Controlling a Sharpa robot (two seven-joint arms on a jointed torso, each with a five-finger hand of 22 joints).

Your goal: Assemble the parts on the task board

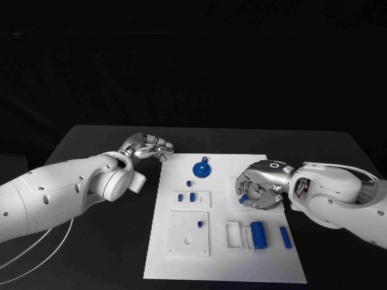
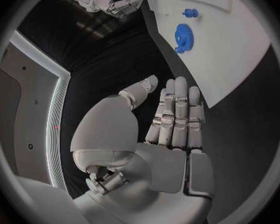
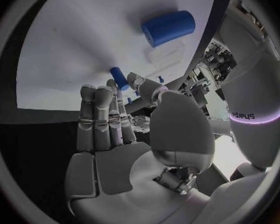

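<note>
Right hand: the right hand (image 1: 260, 186) hangs over the right edge of the task board (image 1: 224, 260), palm turned down toward it. In the right wrist view its fingers (image 3: 99, 119) stand straight and side by side, the thumb reaching up beside them, its tip close to the nearest fingertip.
Right hand's hold: a small blue part (image 3: 119, 78) sits right at the tips of the thumb and fingers; from the head view a bit of blue (image 1: 243, 197) shows under the hand. Whether it is pinched or merely lying beneath, I cannot tell.
Near the right hand: just below the hand on the board lies a blue cylinder (image 1: 259, 234) beside white trays, with a slim blue bar (image 1: 285, 237) beside it toward the board's right edge. The same cylinder (image 3: 169, 28) shows beyond the fingertips in the right wrist view.
Farther from the right hand: across the board lies a blue gear (image 1: 201, 168), with a small blue peg (image 1: 188, 183) just below it.
Left hand: the left hand (image 1: 147, 147) sits off the board's upper left corner, above the black table (image 1: 98, 241). It holds nothing; in the left wrist view its fingers (image 2: 177, 117) are straight and close together.
Beyond the left hand: the gear (image 2: 184, 36) lies on the board past the fingertips, well apart from them.
</note>
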